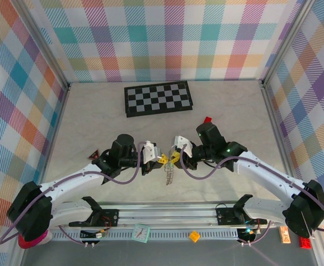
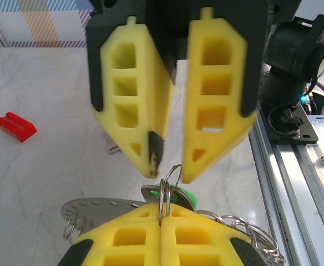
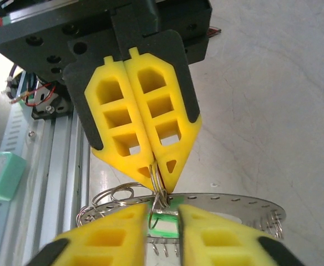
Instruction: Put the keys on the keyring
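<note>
Since the keyring (image 3: pixel 234 204) is thin, stiff metal, light but slick, its springy wire loops look like the best hold. The left gripper (image 3: pixel 161 169) is clamped on one loop (image 2: pixel 162 194) at its rim. The keyring hangs between the two arms, above the table. The right gripper (image 2: pixel 170 169) has its jaws apart around that loop. The green key (image 2: pixel 185 198), just beneath, is tiny and best pinched by its plastic head. Count: one keyring and one green key; I cannot find the black key.
</note>
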Robot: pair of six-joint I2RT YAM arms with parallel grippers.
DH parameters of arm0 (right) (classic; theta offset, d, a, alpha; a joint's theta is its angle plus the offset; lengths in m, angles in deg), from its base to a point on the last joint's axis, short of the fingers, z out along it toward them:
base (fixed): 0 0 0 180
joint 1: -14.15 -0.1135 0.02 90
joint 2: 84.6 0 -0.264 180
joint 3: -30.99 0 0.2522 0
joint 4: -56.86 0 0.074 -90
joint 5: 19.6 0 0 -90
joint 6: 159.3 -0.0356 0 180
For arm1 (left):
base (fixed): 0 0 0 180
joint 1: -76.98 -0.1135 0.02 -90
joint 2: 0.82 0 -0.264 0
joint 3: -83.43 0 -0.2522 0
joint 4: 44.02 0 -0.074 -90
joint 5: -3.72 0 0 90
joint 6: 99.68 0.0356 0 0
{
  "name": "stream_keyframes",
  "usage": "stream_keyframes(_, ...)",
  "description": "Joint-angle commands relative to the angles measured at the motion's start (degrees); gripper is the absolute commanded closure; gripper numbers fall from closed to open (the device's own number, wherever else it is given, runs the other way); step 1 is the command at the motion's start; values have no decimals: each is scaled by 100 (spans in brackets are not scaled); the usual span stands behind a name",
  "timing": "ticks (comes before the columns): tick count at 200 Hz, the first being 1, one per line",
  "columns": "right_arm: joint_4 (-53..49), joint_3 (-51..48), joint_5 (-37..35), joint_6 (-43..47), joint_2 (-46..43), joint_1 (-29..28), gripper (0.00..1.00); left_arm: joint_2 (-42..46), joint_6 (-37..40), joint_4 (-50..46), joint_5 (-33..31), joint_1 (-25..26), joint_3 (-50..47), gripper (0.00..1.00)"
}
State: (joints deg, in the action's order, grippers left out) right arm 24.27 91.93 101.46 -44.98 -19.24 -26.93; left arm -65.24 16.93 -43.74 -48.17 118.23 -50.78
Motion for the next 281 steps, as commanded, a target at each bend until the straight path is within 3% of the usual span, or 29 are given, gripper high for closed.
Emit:
stream_keyframes(1, 78, -25, 17, 11, -49, -5, 85, 133, 2, 340, 206, 36, -56, 100)
stream_keyframes(48, -101, -8, -252, 12, 10, 4, 100, 178, -4, 392, 240, 41, -65, 100)
stream_keyframes(76, -204, 25, -294, -40, 250, 38, 100, 279, -86, 837, 388, 39, -206, 100)
stream_keyframes(105, -226, 103, 275, -140, 514, 39, 100, 312, -174, 1234, 381, 54, -329, 100)
stream_keyframes(140, 101, -85, 373, -200, 214, 86, 87, 305, -233, 1344, 286, 61, -431, 100)
stream_keyframes(156, 583, -367, -3, -195, -139, 118, 72, 293, -294, 1435, 260, 61, -502, 100)
stream_keyframes(167, 944, -602, -369, -103, -411, 121, 68, 269, -333, 1502, 260, 67, -544, 100)
stream_keyframes(186, 1350, -849, -464, 61, -778, 134, 65, 215, -384, 1555, 301, 66, -560, 100)
stream_keyframes(218, 1279, -739, 365, 72, -697, 127, 61, 106, -428, 1627, 363, 64, -522, 100)
stream_keyframes(281, 1480, -624, 598, -116, -371, 127, 67, 141, -507, 1704, 416, 75, -535, 100)
